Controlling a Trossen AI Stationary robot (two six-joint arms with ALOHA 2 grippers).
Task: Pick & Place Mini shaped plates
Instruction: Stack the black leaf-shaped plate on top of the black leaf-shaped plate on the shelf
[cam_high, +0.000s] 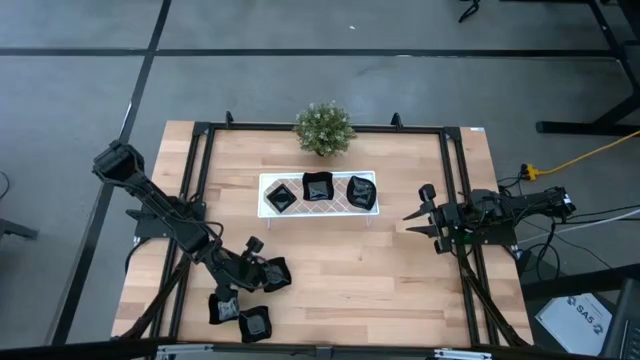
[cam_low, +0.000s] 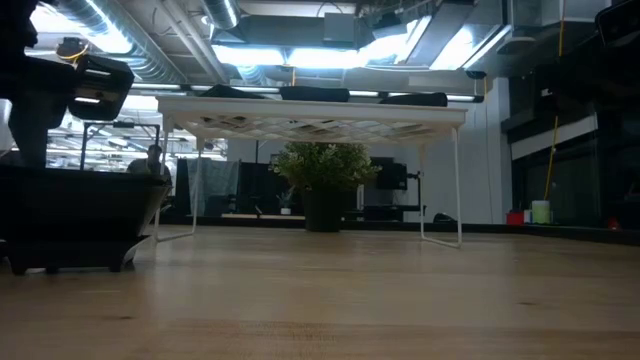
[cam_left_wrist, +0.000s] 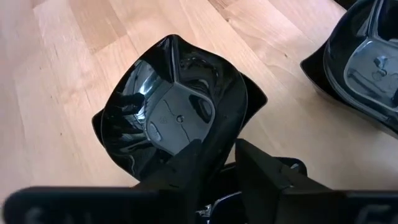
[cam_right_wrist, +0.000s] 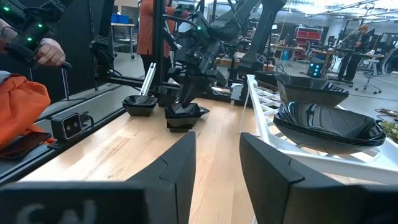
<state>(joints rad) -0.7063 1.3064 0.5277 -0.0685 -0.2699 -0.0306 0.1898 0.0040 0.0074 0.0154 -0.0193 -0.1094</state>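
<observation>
Near the table's front left, my left gripper (cam_high: 262, 275) (cam_left_wrist: 227, 149) is closing on one black glossy mini plate (cam_high: 278, 272) (cam_left_wrist: 177, 106) with a grey centre. Two more mini plates (cam_high: 222, 308) (cam_high: 255, 323) rest on the wood closer to the near edge, and one of them (cam_left_wrist: 364, 62) also shows beside the first one. Three further plates lie on the white tray (cam_high: 265, 180) at the table's middle. My right gripper (cam_high: 418, 218) (cam_right_wrist: 217, 149) waits open at the right side, level and touching nothing. My left gripper is closing on the plate's rim (cam_left_wrist: 239, 127) on the side facing the arm. One finger (cam_left_wrist: 186, 165) lies inside the dish and the other (cam_left_wrist: 267, 171) outside its wall. The fingers slant down at it from the table's left. I cannot tell whether the plate is still on the wood.
A small potted plant (cam_high: 323, 127) stands behind the tray at the far edge. The tray stands raised on thin legs (cam_low: 458, 190). Black frame rails (cam_high: 195, 200) run along both table sides. A person's hand (cam_right_wrist: 50, 53) shows beyond the table in the right wrist view.
</observation>
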